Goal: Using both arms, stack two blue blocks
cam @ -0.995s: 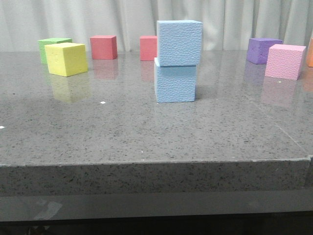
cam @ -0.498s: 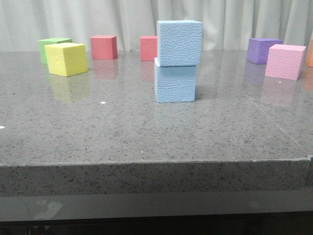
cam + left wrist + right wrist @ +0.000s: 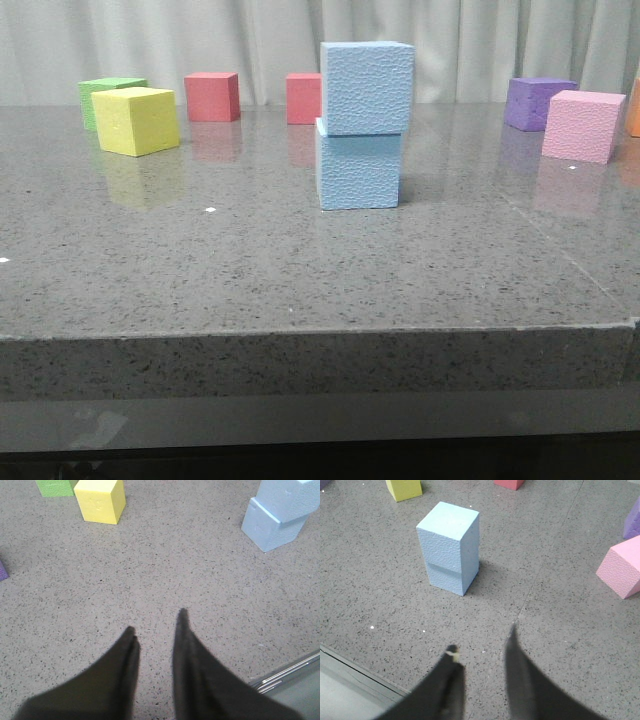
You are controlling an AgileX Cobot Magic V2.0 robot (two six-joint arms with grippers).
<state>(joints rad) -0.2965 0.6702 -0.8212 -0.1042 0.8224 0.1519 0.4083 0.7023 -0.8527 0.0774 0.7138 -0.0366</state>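
Nothing has moved since the earlier front frames: the stack and every loose cube sit where they sat a second ago.

Front view: the upper pale sky-blue pebbled foam cube (image 3: 367, 87) rests on the lower pale sky-blue pebbled foam cube (image 3: 359, 170), on the grey speckled stone table (image 3: 300, 270). The stack's long axis stands upright, and the upper cube is shifted slightly right of the lower one, overhanging that edge. Left of the stack are a yellow foam cube (image 3: 137, 120), a green foam cube (image 3: 104, 93) just behind it, and a red foam cube (image 3: 212, 96); a second red foam cube (image 3: 303, 98) shows just behind the stack. Right of the stack stand a purple foam cube (image 3: 539, 103) and a pink foam cube (image 3: 583, 125). No gripper shows here.

Left wrist view: the left gripper (image 3: 156, 620) hangs over bare table, well apart from the stack, its jaws a narrow gap apart and holding nothing. The upper cube (image 3: 295, 497) is turned a little against the lower cube (image 3: 267, 526).

Right wrist view: the right gripper (image 3: 482, 639) is parted somewhat wider, empty, near the stack but not touching it. Upper cube (image 3: 451, 537) and lower cube (image 3: 451, 577) present a broad flat face towards the camera.
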